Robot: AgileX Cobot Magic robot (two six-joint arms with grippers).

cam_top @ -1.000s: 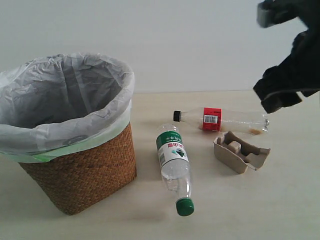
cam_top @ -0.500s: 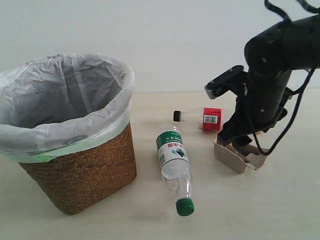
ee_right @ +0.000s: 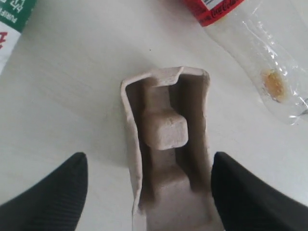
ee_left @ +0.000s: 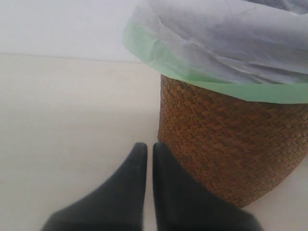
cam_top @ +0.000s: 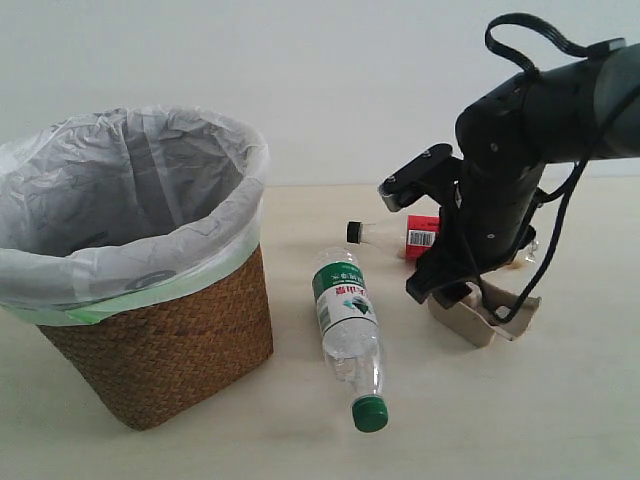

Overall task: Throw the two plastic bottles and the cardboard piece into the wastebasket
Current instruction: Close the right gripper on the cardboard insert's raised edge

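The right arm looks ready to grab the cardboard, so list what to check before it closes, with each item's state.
1. Right gripper open: ok, jaws spread wide.
2. Cardboard piece between the fingers: ok, one finger on each side.
3. Red-label bottle clear of the grasp: ok, it lies apart from the cardboard.
4. Fingers low enough to catch the cardboard's walls: not yet.
5. Wastebasket ready: ok, upright, mouth open.
6. Left gripper out of the way: ok, shut, beside the basket's base.
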